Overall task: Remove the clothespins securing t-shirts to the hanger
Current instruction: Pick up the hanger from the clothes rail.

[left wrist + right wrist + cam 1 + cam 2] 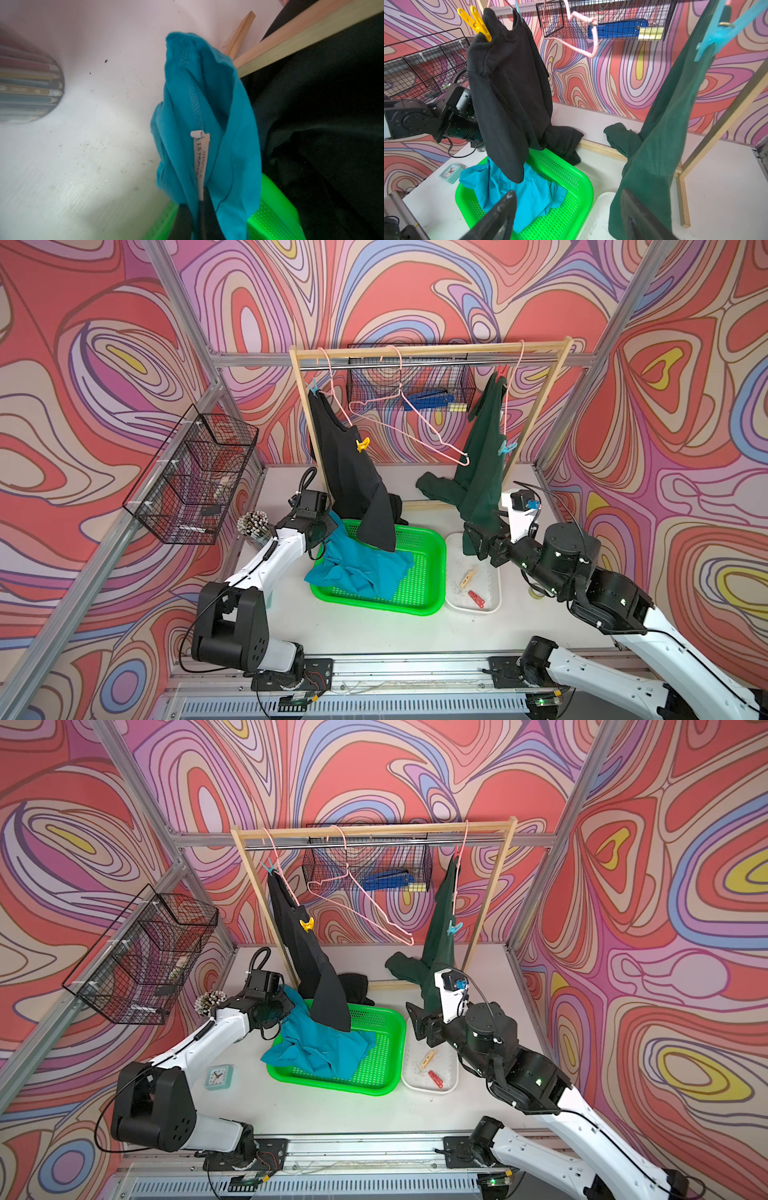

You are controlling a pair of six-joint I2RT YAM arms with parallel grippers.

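The rail [374, 668] along the near edge carries both arms. Just beyond it on the surface [374, 635], near left, stands a small clock [219, 1077]. Next come the green basket [374, 606] and, just right of it, the white tray [495, 605]. The tray holds a beige pin [468, 577] and a loose red pin [478, 600], so it looks to be the drop place for pins taken off.

The turquoise shirt [357, 572] lies crumpled in the basket, off any hanger. The left end effector [196, 202] is clamped on its collar by the label, at the basket's far left corner, likely to settle the cloth inside. The right end effector [569, 191] hangs over the tray's far end, jaws apart and empty, just beside the green shirt [478, 472]: well placed to rise to a pin there.

Farther back, the rack [432, 349] bears three hangers. The middle hanger [463, 458] is bare. On the left, the black shirt [353, 481] is held by a yellow pin [363, 443] and a left blue pin [313, 387]. On the right, the green one is held by a right blue pin [506, 448] and a top red pin [502, 371]. By my count, four pins are left to take.
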